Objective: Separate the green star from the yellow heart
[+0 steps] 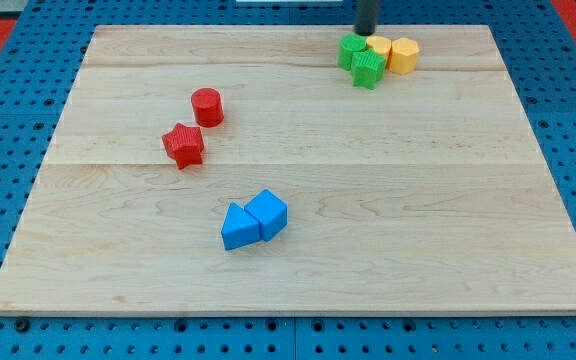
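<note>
The green star [369, 68] lies near the view's top right, in a tight cluster. The yellow heart [379, 46] sits just above it and touches it. A second green block [351, 50] touches the star on its upper left. A second yellow block [404, 55] sits to the right of the heart. My tip [366, 33] is at the top edge of the cluster, right behind the green block and the yellow heart; its very end is partly hidden by them.
A red cylinder [207, 106] and a red star [183, 145] lie left of centre. A blue triangle [238, 227] and a blue block [268, 212] touch each other below centre. The wooden board [448, 200] lies on a blue pegboard.
</note>
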Motion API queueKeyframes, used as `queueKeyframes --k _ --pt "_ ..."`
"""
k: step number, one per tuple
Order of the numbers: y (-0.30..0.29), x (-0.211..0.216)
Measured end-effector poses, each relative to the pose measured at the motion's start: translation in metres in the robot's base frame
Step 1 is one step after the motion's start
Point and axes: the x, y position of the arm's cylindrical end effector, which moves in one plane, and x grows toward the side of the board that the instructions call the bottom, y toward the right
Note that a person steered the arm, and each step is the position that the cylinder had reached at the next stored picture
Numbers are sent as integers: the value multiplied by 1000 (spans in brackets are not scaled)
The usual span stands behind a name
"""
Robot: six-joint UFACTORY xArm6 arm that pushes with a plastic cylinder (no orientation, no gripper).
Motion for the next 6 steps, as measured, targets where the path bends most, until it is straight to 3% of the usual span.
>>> queueKeyframes --k 3,6 --pt "35 41" --pt "6 118"
